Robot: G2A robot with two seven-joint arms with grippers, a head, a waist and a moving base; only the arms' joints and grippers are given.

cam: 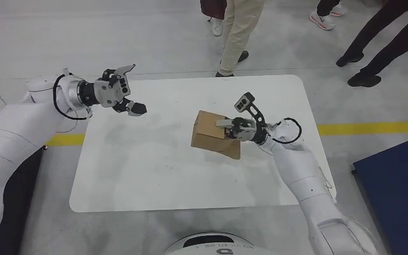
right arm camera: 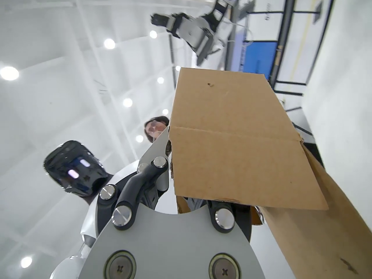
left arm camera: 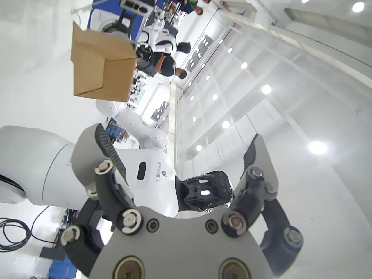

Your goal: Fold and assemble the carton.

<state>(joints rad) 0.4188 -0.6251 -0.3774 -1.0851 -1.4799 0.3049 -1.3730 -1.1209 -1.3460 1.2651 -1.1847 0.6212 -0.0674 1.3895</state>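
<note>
A brown cardboard carton [cam: 212, 133] stands tilted on the white table [cam: 153, 172], right of centre, with one flap hanging toward the near side. My right gripper [cam: 230, 126] is shut on the carton's upper edge from the right. In the right wrist view the carton [right arm camera: 232, 152] hides one finger, and the other finger [right arm camera: 157, 149] presses against the flap's side. My left gripper [cam: 135, 89] hovers open over the table's far left corner, well apart from the carton. The left wrist view has the left gripper [left arm camera: 177, 143] spread wide and the carton [left arm camera: 98, 65] far off.
The table's left and near parts are bare. People stand on the floor beyond the far edge. A yellow floor line [cam: 363, 128] runs past the right side, and a blue object [cam: 389, 185] sits on the floor at right.
</note>
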